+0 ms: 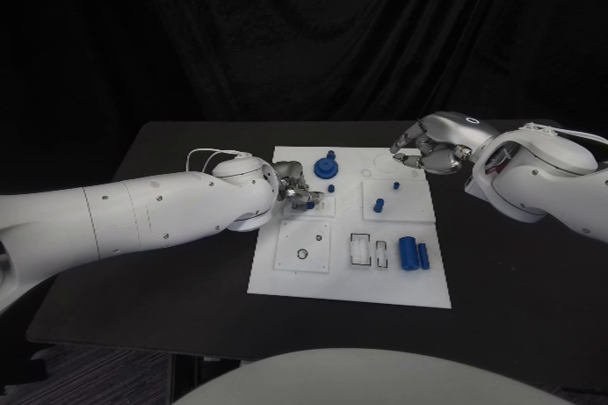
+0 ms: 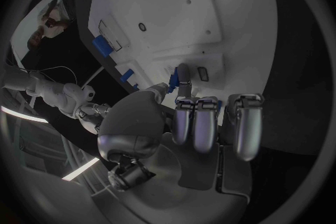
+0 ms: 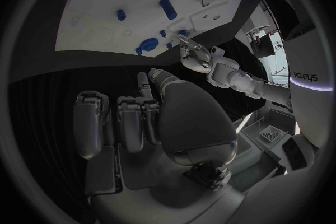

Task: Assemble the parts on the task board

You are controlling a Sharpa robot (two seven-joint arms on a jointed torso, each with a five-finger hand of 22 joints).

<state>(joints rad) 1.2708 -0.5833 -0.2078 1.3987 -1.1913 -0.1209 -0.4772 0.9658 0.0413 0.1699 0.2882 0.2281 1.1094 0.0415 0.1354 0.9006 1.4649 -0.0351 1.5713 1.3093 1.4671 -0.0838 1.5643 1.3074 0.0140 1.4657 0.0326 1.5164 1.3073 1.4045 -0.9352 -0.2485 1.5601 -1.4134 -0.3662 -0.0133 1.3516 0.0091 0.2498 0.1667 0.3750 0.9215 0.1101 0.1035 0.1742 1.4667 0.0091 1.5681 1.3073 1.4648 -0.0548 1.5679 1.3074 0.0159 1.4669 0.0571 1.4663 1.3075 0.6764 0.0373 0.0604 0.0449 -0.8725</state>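
The white task board (image 1: 349, 282) lies mid-table. My left hand (image 1: 298, 194) is at its left edge, over a raised white block. In the left wrist view my left hand (image 2: 189, 123) pinches a small blue peg (image 2: 172, 79) between thumb and one finger, with the other fingers curled. Another peg (image 1: 332, 188) stands just right of the hand. My right hand (image 1: 424, 150) hovers at the board's far right corner, fingers curled in on nothing. A round blue part (image 1: 327, 167) stands at the far end. Two blue cylinders (image 1: 409, 253) lie at the near right.
Small blue pegs (image 1: 394, 186) stand in the right white block (image 1: 403, 210). A block with a round hole (image 1: 304, 247) and two rectangular slots (image 1: 363, 250) occupy the near half. Black table (image 1: 165, 282) surrounds the board. My left forearm (image 1: 152, 216) spans the left side.
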